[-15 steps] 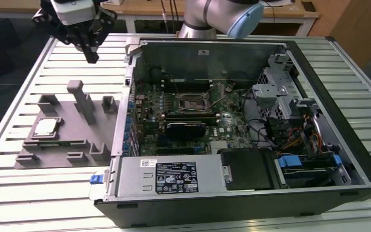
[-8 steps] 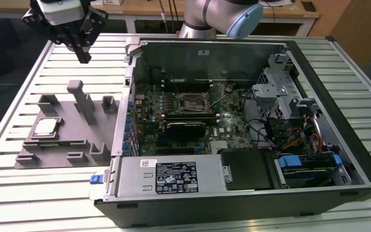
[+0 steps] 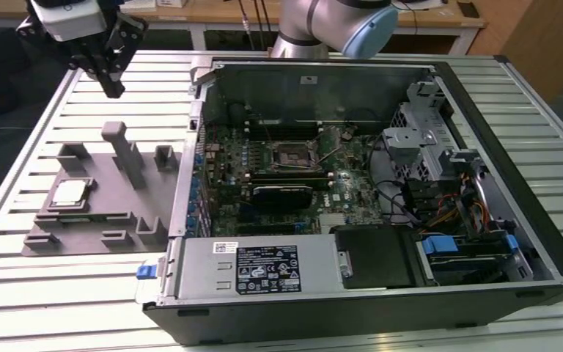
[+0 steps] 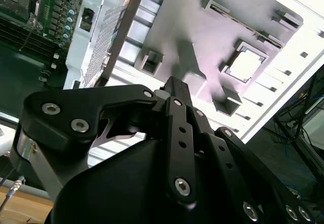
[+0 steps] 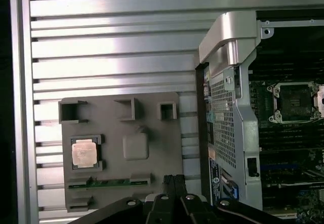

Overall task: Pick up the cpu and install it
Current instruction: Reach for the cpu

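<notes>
The cpu [image 3: 70,193] [image 5: 83,152] [image 4: 245,64], a small silver square, lies flat in a recess of the grey fixture plate [image 3: 71,236] [image 5: 114,133] [image 4: 202,32] on the exterior view's left. My gripper [image 3: 113,89] [image 5: 174,178] [image 4: 174,82] hangs well above the table, over the fixture's right side and away from the cpu. Its black fingers are shut with nothing between them. The black socket frame [image 3: 292,155] [image 5: 293,101] sits open on the motherboard inside the computer case.
The open computer case [image 3: 477,125] lies on its side on the slatted aluminium table [image 3: 27,293], close beside the fixture. A tall grey post [image 3: 125,150] and smaller blocks rise from the fixture. A green memory stick [image 5: 109,182] lies in a fixture slot.
</notes>
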Controlling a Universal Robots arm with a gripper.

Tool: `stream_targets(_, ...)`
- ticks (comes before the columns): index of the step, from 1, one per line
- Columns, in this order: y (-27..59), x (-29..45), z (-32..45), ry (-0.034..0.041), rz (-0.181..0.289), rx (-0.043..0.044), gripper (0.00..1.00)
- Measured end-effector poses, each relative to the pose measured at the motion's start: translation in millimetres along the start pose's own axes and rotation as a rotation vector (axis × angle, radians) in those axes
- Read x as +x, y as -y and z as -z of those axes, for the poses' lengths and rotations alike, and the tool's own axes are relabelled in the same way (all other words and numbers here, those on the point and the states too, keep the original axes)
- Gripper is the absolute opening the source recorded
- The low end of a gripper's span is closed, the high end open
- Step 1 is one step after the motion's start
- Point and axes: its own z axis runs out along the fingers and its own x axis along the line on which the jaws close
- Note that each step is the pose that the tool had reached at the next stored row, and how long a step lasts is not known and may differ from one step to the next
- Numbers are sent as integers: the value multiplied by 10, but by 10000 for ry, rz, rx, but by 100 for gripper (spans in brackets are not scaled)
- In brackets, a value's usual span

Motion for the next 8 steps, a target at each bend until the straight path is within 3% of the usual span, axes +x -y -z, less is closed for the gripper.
stream_targets(8, 4, 176, -95, 1, 0, 10, 11)
